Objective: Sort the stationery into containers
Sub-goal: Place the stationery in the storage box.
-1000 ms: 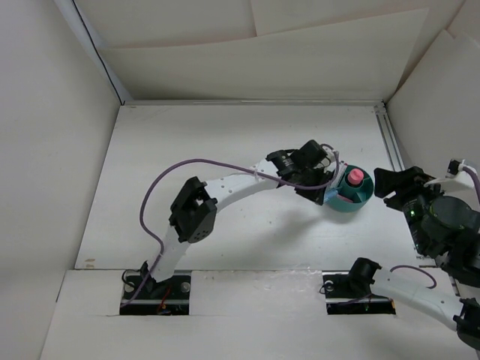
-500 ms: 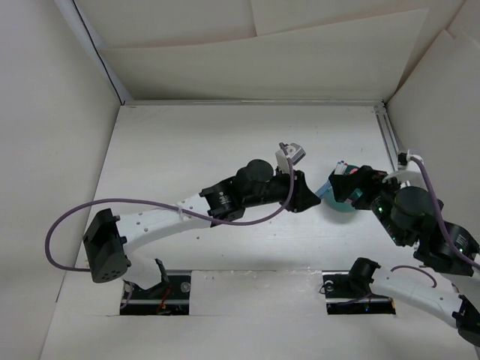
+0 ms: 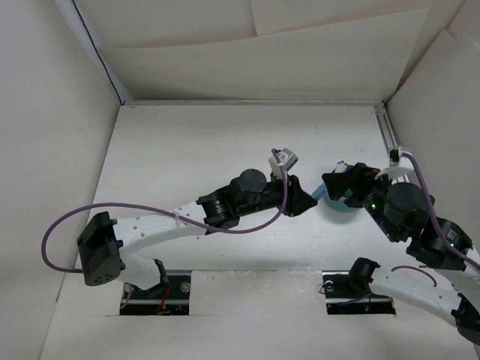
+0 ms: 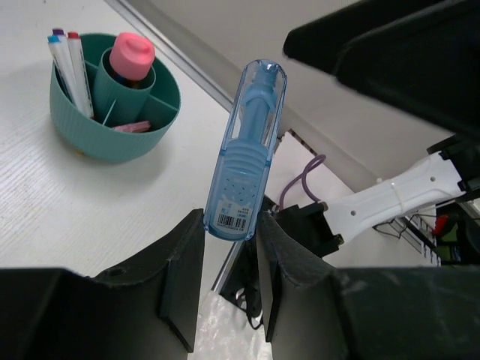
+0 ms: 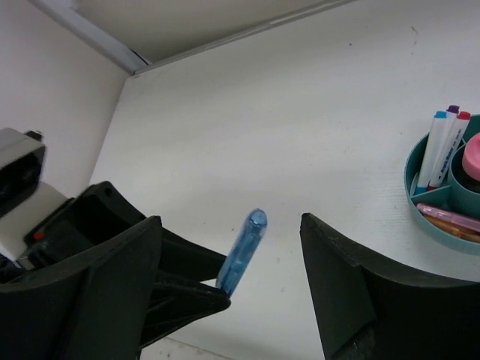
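My left gripper [image 4: 231, 225] is shut on the barcode end of a translucent blue marker [image 4: 251, 150], which sticks out beyond its fingertips. My right gripper [image 5: 231, 221] faces it, open, with the blue marker [image 5: 244, 251] standing between its wide-spread fingers and touching neither. Behind them sits the teal cup [image 4: 71, 112], holding a pink-capped glue stick [image 4: 133, 52], white pens [image 4: 69, 64] and a pink marker [image 4: 135, 127]. In the top view the two grippers meet tip to tip, left gripper [image 3: 304, 199] and right gripper [image 3: 334, 184], and they hide most of the cup [image 3: 341, 210].
A metal rail [image 3: 390, 142] runs along the table's right side by the white wall. White walls close in the back and left. The left arm's purple cable [image 3: 67, 225] loops out over the near left. The right arm's base [image 3: 360, 281] is at the near edge.
The left arm has drawn back from the cup and turned its gripper rightward with the blue marker. The right arm swung in from the right and opened its jaws around the marker's free end.
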Motion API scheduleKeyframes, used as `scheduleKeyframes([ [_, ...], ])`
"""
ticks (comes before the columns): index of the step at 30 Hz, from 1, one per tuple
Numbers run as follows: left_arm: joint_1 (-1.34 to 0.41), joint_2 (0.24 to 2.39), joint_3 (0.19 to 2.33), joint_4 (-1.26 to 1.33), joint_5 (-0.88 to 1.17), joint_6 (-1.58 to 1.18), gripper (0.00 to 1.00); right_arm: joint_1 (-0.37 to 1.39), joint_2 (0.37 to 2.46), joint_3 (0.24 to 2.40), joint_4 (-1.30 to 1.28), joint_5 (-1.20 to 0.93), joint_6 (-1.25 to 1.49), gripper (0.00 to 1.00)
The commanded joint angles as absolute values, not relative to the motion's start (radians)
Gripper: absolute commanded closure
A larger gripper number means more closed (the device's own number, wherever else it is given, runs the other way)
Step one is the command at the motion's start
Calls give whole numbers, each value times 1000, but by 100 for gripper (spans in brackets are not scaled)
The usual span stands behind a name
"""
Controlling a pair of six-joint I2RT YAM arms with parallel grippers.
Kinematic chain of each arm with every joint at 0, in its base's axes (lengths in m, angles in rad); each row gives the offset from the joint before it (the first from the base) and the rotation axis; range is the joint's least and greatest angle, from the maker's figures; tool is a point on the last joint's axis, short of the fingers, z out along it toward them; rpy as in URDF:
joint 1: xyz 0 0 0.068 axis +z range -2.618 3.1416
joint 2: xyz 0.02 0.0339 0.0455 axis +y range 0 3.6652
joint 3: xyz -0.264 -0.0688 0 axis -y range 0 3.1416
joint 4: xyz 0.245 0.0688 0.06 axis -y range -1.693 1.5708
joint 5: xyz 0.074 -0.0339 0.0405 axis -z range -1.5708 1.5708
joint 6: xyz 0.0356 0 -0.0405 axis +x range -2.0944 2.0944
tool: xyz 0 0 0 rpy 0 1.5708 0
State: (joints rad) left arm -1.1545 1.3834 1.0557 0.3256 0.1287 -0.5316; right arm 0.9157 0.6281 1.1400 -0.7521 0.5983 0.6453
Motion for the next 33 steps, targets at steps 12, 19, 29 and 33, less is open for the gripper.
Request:
scheduleKeyframes([
  [12,-1163,1338,1048,442,107,-509,93,910,661,1103,-721,624,690,49],
  [19,-1163,1338,1048,452,117,-509,93,910,641,1085,-703,634,690,62],
  [29,-1163,1338,1037,462,137,-509,92,910,641,1066,-640,604,690,69],
  [33,-1163,1338,1037,471,146,-509,89,910,641,1066,-630,604,690,77],
])
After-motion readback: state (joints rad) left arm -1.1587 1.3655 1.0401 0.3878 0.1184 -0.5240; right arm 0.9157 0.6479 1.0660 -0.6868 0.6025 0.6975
